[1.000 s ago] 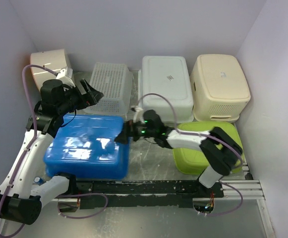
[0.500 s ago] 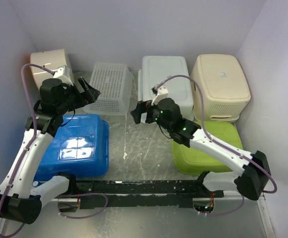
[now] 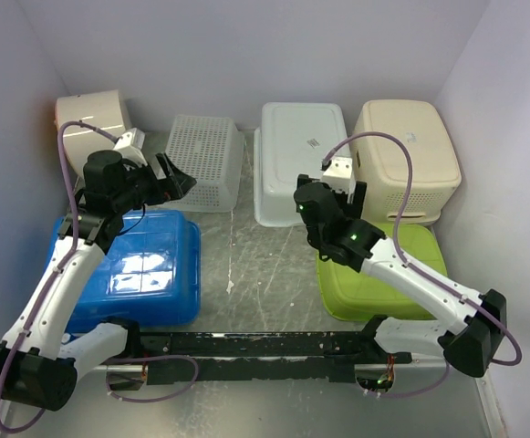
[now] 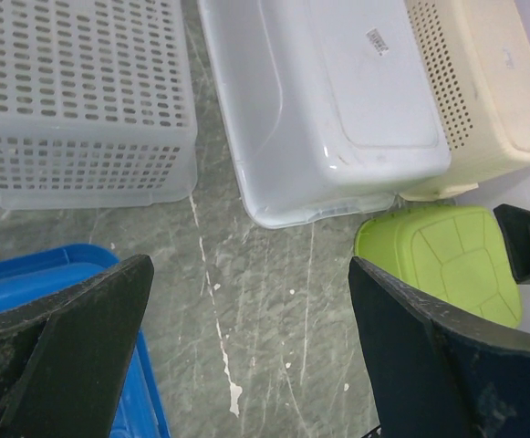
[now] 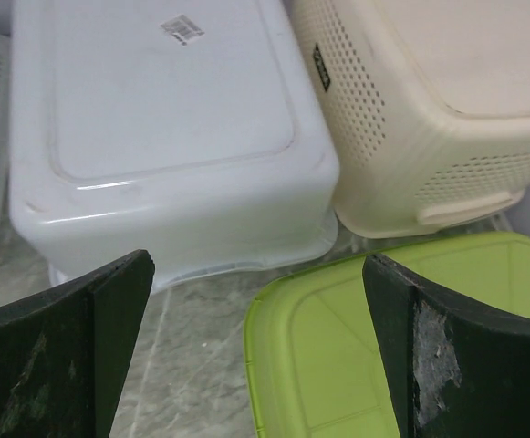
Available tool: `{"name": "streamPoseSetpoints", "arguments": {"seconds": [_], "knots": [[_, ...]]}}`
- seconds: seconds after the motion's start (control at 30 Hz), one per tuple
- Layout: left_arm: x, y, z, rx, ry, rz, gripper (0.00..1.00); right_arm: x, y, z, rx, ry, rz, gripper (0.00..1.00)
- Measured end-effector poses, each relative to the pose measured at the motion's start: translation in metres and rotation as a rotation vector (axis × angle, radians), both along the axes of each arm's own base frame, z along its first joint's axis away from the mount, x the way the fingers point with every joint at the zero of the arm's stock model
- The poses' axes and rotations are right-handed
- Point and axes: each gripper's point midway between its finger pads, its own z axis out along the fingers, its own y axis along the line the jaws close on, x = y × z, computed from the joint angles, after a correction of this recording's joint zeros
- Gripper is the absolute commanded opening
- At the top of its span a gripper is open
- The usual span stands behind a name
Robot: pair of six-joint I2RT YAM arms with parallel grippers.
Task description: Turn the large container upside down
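Big blue container (image 3: 141,269) sits base-up at approx 8 o'clock on the desk (image 3: 265,265), w/ left tool (image 4: 249,265) wide open & empty just past its 12 o'clock edge, right tool (image 5: 257,258) likewise wide open, holding nothing, above white bin (image 5: 155,119) & green tub (image 5: 383,328) twd 2 o'clock.

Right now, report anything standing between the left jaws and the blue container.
Nothing visible does. The left jaws hang open near the far edge of the blue container, with only air between them. The white mesh basket sits farther back, out of the way.
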Motion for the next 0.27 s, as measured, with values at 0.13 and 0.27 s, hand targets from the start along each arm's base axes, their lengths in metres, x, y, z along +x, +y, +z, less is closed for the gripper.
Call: {"name": "streamPoseSetpoints", "arguments": {"seconds": [0.13, 0.27], "knots": [[0.002, -0.004, 0.008, -0.015, -0.033, -0.019, 1.0, -0.001, -0.008, -0.004, -0.029, 0.014, -0.051, 0.99], [0.004, -0.006, 0.013, -0.024, -0.056, -0.03, 1.0, -0.001, -0.01, -0.011, -0.045, 0.034, -0.091, 1.0]]}}
